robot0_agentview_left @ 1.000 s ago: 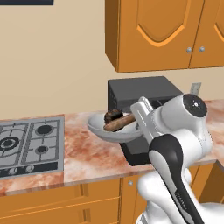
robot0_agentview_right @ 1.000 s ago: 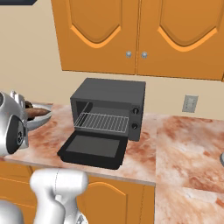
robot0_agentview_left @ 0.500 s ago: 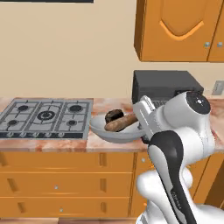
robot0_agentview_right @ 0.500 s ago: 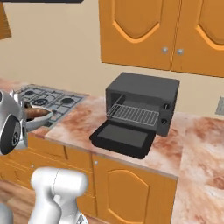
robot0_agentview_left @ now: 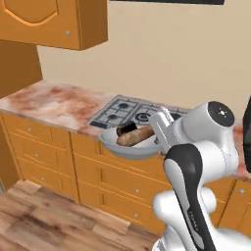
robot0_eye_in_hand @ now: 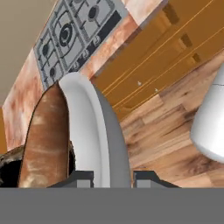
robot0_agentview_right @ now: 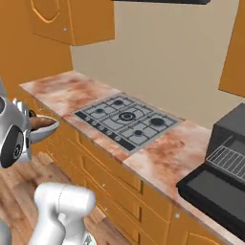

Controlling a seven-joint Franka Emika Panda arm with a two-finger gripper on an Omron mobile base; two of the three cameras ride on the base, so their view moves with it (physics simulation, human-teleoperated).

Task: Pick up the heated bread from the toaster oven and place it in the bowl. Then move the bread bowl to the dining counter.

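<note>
The claw (robot0_eye_in_hand: 113, 175) is clamped on the rim of the bowl (robot0_agentview_left: 131, 148), with one tip inside the rim and one tip outside it. The grey bowl is up in the air, off the counter, in front of the orange drawers (robot0_agentview_left: 105, 176) and above the wooden floor (robot0_agentview_left: 54, 220). Inside the bowl lies the heated bread (robot0_agentview_left: 127, 129), a small dark lump at the far side of the bowl. Beside it in the bowl lies a long tan bread stick (robot0_agentview_left: 135, 137), and the two look like they touch. In the hand view the bread stick (robot0_eye_in_hand: 46, 140) runs along the inside of the bowl wall (robot0_eye_in_hand: 98, 131), and the dark bread (robot0_eye_in_hand: 11, 164) peeks out at the edge next to it. In the right base view the bowl (robot0_agentview_right: 43, 130) pokes out from behind the robot's arm, near the left end of the counter. Behind the bowl is the pink stone counter (robot0_agentview_left: 54, 100) with the grey gas hob (robot0_agentview_right: 127, 119) set in it. Farther along the counter, well apart from the bowl, stands the black toaster oven (robot0_agentview_right: 232, 139) with its door (robot0_agentview_right: 215, 189) dropped open and its wire rack (robot0_agentview_right: 229, 160) showing. Orange wall cupboards (robot0_agentview_left: 51, 22) hang above.
</note>
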